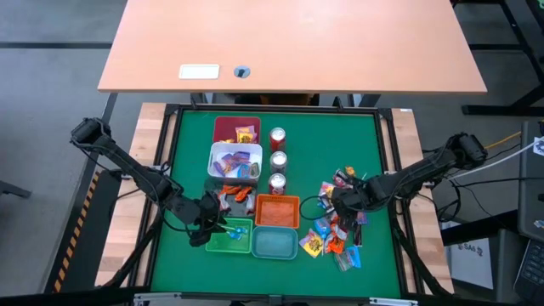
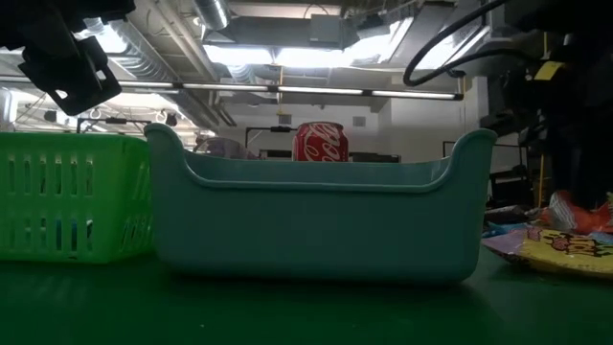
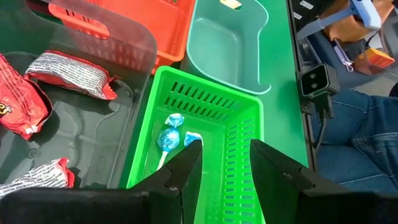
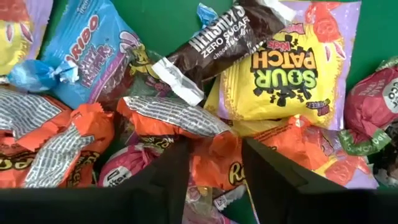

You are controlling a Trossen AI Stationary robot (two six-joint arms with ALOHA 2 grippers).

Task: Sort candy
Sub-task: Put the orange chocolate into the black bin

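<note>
The left gripper (image 3: pixel 225 163) hangs over the green basket (image 3: pixel 239 124) with its fingers spread and nothing between them; blue lollipops (image 3: pixel 169 138) lie in the basket's bottom. The right gripper (image 4: pixel 214 163) is low over the candy pile (image 1: pixel 333 231) on the green mat's right side, its fingers apart on either side of an orange Reese's wrapper (image 4: pixel 214 158), though whether they pinch it I cannot tell. A yellow Sour Patch bag (image 4: pixel 287 81) and a dark Hershey's wrapper (image 4: pixel 217 40) lie just beyond.
</note>
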